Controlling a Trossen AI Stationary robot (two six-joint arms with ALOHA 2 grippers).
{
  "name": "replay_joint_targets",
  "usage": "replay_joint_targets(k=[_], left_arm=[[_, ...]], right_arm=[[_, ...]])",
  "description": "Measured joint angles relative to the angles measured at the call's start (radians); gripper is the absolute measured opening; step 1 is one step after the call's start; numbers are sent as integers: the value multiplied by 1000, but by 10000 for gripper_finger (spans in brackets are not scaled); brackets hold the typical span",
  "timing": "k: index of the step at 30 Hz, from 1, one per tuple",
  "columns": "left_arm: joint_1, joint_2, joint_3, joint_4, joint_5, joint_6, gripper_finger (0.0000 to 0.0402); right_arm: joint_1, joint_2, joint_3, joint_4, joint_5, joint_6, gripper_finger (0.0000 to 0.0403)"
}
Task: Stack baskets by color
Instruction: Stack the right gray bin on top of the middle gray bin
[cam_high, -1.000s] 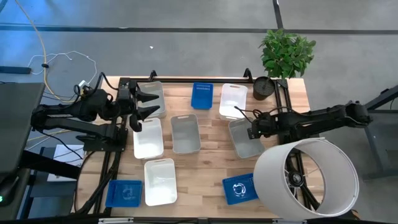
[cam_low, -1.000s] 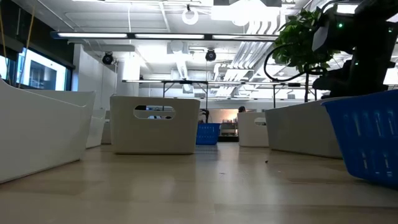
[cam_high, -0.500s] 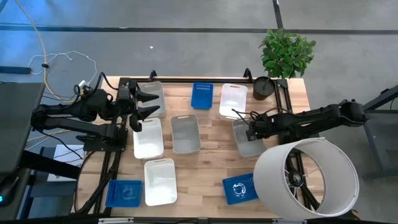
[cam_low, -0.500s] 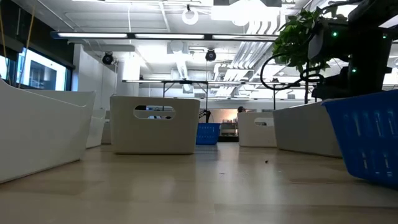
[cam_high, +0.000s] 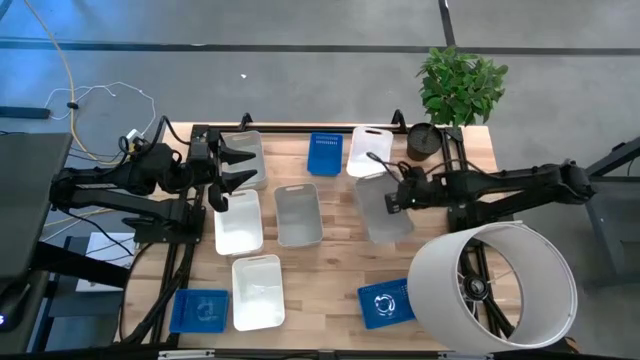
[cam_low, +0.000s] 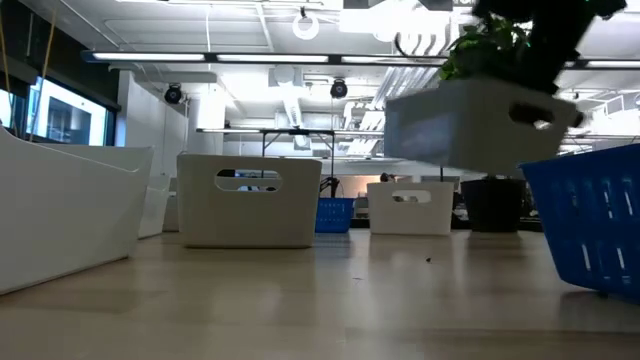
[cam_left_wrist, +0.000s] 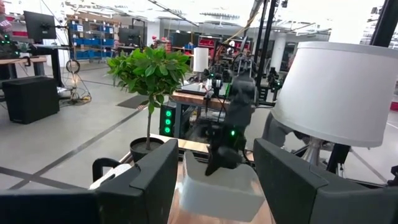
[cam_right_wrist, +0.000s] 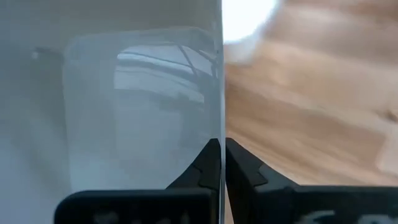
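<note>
My right gripper (cam_high: 393, 198) is shut on a translucent grey basket (cam_high: 380, 210), which hangs in the air right of centre and shows raised in the low view as the grey basket (cam_low: 470, 135). On the table stand another grey basket (cam_high: 298, 213), white baskets (cam_high: 370, 150) (cam_high: 238, 220) (cam_high: 258, 290) and blue baskets (cam_high: 325, 153) (cam_high: 200, 310) (cam_high: 385, 303). My left gripper (cam_high: 235, 168) waits open and level at the far left, above a pale basket (cam_high: 245, 150). My right gripper pinches the grey basket's long wall (cam_right_wrist: 221, 134) on the side toward the table's right edge, one finger inside the basket and one outside. The fingers (cam_right_wrist: 239, 168) slant down from the right. The basket is lifted clear of the table, slightly tilted.
A big white cylinder (cam_high: 495, 290) with a wheel inside fills the near right corner, close under the right arm. A black plant pot (cam_high: 425, 140) with a green plant stands at the far right. Bare wood shows between the grey baskets and the near blue one.
My right gripper has risen and drawn toward the table's left and far side, taking the grey basket with it. The basket, which stood on the table, now hangs clear of it, and the white basket behind it shows in full in the low view.
</note>
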Motion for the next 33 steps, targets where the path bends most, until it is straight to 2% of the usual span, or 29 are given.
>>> replay_joint_targets(k=[5,12,17,25,33], left_arm=[[0,0,0,0,0,0,197],[0,0,0,0,0,0,197],[0,0,0,0,0,0,197],[0,0,1,12,0,0,197],[0,-2,1,55,14,0,197]], right_arm=[[2,14,62,45,-20,-36,0],[3,34,64,86,-36,-42,0],[3,91,64,351,-37,-98,0],[-15,261,75,957,-113,-204,0],[-46,392,322,955,-186,-314,0]])
